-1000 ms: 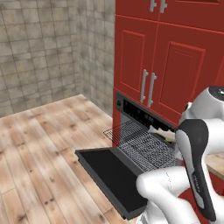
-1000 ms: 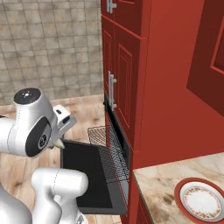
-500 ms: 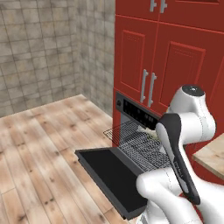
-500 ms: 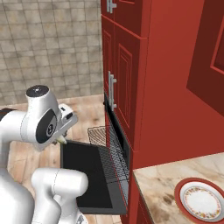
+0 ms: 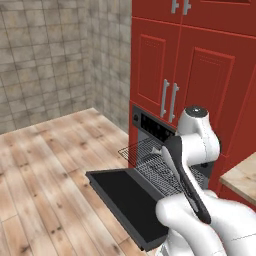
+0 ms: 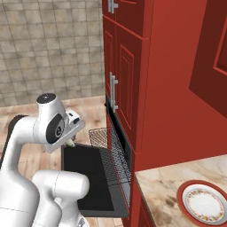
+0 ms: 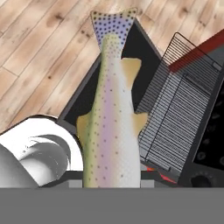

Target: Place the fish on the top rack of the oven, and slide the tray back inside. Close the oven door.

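Your hand (image 6: 71, 141), now swung left above the black oven door (image 5: 125, 197), grips the pale speckled fish (image 7: 111, 131); the silver wire rack (image 7: 183, 113), lower right, awaits it.

Grey tiled walls (image 5: 45, 60), pale wood plank floor (image 5: 45, 170), red cabinets (image 5: 200, 75), marbled countertop (image 6: 164, 186).

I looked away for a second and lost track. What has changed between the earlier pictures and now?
The arm has swung from the counter side toward the oven, bringing its gripper over the open oven door, shut on the fish. The fish is not yet set down. The top rack stays pulled out and bare, the door stays down, and the plate is unmoved on the counter.
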Tool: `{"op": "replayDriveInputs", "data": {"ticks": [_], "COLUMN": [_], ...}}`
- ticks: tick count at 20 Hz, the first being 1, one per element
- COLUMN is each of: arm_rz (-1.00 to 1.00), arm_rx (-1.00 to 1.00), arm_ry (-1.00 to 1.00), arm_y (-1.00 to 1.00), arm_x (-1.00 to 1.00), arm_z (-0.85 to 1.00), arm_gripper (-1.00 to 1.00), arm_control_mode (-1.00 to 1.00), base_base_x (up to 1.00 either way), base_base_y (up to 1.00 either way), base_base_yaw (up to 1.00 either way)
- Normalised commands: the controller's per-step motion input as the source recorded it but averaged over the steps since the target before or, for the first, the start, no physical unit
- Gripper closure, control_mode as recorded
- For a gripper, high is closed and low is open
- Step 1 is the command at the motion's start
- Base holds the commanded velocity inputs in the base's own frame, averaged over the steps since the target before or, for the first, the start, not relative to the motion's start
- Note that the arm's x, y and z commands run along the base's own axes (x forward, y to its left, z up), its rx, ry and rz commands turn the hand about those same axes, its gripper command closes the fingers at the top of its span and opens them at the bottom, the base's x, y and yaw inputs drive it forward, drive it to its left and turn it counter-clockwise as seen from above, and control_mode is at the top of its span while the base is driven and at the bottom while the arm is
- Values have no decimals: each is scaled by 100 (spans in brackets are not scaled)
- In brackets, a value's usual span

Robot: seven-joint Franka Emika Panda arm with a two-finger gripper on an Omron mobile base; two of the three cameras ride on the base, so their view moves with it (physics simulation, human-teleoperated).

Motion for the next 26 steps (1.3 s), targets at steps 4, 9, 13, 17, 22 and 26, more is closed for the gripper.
{"op": "replayDriveInputs", "data": {"ticks": [4, 9, 13, 17, 22, 26], "arm_rz": [-25, -26, -19, -14, -10, -5], "arm_rx": [-10, -9, -5, -1, 0, 0], "arm_ry": [0, 0, 0, 0, 0, 0], "arm_y": [2, 0, 0, 0, 0, 0], "arm_x": [53, 57, 41, 36, 38, 36], "arm_z": [-39, -31, -25, -22, -24, -24], "arm_gripper": [100, 100, 100, 100, 100, 100], "arm_control_mode": [-100, -100, -100, -100, -100, -100], "base_base_x": [0, 0, 0, 0, 0, 0], "base_base_y": [0, 0, 0, 0, 0, 0], "base_base_yaw": [0, 0, 0, 0, 0, 0]}}
